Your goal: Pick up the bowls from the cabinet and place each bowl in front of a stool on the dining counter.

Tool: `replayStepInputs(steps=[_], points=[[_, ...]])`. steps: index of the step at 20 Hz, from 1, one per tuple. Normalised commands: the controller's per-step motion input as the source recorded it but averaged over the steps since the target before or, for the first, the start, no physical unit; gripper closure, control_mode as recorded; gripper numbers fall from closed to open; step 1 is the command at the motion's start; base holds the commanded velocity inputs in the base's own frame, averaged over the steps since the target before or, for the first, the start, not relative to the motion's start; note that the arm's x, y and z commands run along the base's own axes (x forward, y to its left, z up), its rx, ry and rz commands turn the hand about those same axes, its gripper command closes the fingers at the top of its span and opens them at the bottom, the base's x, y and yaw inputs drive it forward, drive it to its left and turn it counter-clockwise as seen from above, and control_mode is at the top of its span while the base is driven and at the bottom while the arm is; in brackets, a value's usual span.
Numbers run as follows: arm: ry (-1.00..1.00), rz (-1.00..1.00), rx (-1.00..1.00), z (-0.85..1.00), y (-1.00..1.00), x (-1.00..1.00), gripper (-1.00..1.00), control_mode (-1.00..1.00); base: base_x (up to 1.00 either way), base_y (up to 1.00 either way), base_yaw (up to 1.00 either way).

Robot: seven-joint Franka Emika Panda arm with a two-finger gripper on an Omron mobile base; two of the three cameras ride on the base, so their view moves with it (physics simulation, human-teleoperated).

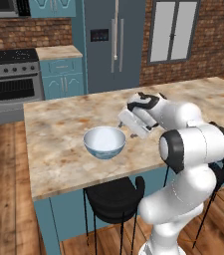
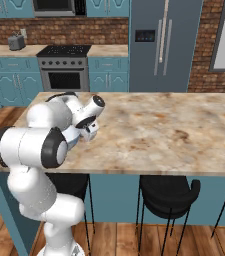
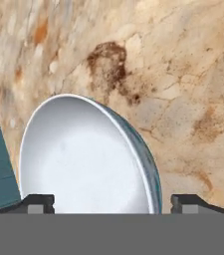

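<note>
one bowl [image 1: 104, 142] sits upright on the dining counter [image 1: 58, 149], near the front edge, directly above a black stool [image 1: 114, 198] tucked under the overhang. its white inside faces up; the blue-patterned outside shows along the lower wall. in the hand view the bowl [image 3: 86, 157] lies between the two finger tips [image 3: 38, 203], which stand wide apart on either side of its rim and do not press on it. the gripper [image 1: 127, 124] sits just to the right of the bowl in the left base view, angled down toward it; whether a finger touches the rim cannot be told from there.

in the right base view the gripper [image 2: 86, 129] is largely masked by the arm's own white links, and the bowl is partly hidden behind them. a second stool [image 2: 168, 194] stands under the counter further to the right, well apart from the first; the counter top [image 2: 174, 135] in front of it is bare marble.

surroundings: a stove [image 1: 13, 82] with a dark oven door stands behind the counter at the left, flanked by teal base cabinets [image 1: 61, 74] under a paler top. a grey refrigerator [image 1: 114, 40] stands at the back wall, a window [image 1: 173, 30] to its right in the brick wall. a toaster [image 2: 17, 42] rests on the far left worktop, and a microwave [image 2: 54, 6] hangs above the stove. nothing stands on the marble close to the bowl.
</note>
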Motion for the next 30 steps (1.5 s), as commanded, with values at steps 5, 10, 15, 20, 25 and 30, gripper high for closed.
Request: replayStepInputs(steps=[5, 10, 15, 20, 25, 30], points=[[-0.15, -0.01, -0.03, 1.0, 0.0, -0.89, -1.0, -1.0, 0.0, 0.0, 0.0], [-0.08, -0.04, 0.0, 1.0, -0.01, -1.0, -1.0, -1.0, 0.0, 0.0, 0.0], [-0.06, -0.1, 0.0, 1.0, -0.25, -1.0, -1.0, -1.0, 0.0, 0.0, 0.0], [-0.07, -0.16, 0.0, 1.0, -0.38, -1.0, -1.0, -1.0, 0.0, 0.0, 0.0], [-0.04, -0.15, 0.0, 1.0, -0.2, -0.99, -1.0, -1.0, 0.0, 0.0, 0.0], [0.0, -0.1, 0.0, 0.63, -0.02, -0.8, -1.0, 1.0, -0.2, 0.02, -0.02]])
